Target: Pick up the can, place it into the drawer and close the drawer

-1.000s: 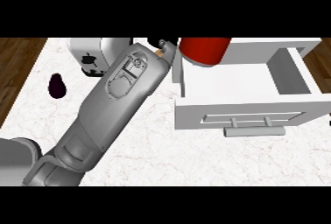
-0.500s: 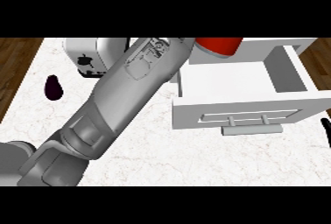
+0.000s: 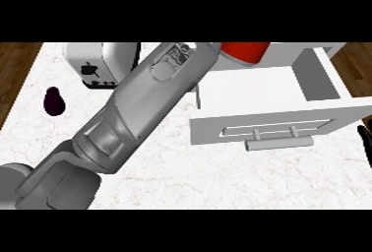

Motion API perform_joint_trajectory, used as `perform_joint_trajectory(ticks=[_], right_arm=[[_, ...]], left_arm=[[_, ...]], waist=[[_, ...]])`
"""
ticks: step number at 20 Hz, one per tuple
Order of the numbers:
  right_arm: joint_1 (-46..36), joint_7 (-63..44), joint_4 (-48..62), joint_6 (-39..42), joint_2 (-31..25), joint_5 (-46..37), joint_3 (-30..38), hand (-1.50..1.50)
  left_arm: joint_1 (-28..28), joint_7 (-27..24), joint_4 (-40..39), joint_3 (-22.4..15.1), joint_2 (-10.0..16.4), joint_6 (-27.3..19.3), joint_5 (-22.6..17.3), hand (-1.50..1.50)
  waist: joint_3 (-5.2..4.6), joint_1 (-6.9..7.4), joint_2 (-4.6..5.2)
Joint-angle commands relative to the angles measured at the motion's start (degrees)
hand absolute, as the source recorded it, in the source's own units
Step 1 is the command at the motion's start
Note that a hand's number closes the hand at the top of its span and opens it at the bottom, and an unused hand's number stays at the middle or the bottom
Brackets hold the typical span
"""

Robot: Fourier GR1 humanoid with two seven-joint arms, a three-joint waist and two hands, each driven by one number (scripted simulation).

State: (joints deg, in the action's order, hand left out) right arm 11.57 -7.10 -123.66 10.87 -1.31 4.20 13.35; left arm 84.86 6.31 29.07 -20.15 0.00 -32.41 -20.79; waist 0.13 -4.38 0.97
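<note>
The red can (image 3: 245, 52) shows at the top edge of the head view, cut off by it, so only its lower rounded part is seen. It lies over the back left corner of the open drawer (image 3: 320, 78), just beside the end of the left forearm (image 3: 138, 113). Whether it touches the drawer's floor or hangs above it cannot be told.

The grey left forearm runs as a long diagonal from the lower left corner up to the top edge. Its wrist end meets the can's left side. The left robot hand itself lies beyond that edge and does not show, so I cannot tell whether it grasps the can.

The white drawer stands pulled out on the right half of the white marbled surface (image 3: 218, 187). Its bare inside is open to view, and its front panel faces the lower edge. A pale bar handle (image 3: 280, 144) sits below the panel's middle.

Of the right robot hand (image 3: 363, 141) only a thin black strip shows at the right edge, just beside the drawer's front corner. Its state cannot be told.

A silver toaster (image 3: 91, 65) stands at the upper left, partly behind the forearm. A dark purple eggplant (image 3: 53, 101) lies below it, near the surface's left border and apart from the arm. Brown wooden floor (image 3: 13, 69) shows past that border.
</note>
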Motion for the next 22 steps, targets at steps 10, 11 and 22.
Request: perform_joint_trajectory(ticks=[10, 11, 22], right_arm=[[-4.22, -1.43, 1.9, -0.34, -1.39, 0.33, 0.38, -1.5], [-3.96, 0.52, 3.23, 0.1, -1.43, 0.03, 0.72, -1.5], [-5.52, -0.65, 2.47, -0.05, -1.19, -1.49, -1.77, -1.5]], left_arm=[[0.67, -4.58, -6.05, -9.35, 0.0, -4.74, -5.19, 1.5], [-0.68, -5.29, -5.61, -10.49, 0.0, -4.81, -5.54, 1.5], [-3.29, -8.48, -8.52, -14.78, 0.0, -7.88, -7.57, -1.5]], waist=[[0.05, -1.75, 0.52], [0.06, -1.66, 0.48], [0.05, -3.22, 0.98]])
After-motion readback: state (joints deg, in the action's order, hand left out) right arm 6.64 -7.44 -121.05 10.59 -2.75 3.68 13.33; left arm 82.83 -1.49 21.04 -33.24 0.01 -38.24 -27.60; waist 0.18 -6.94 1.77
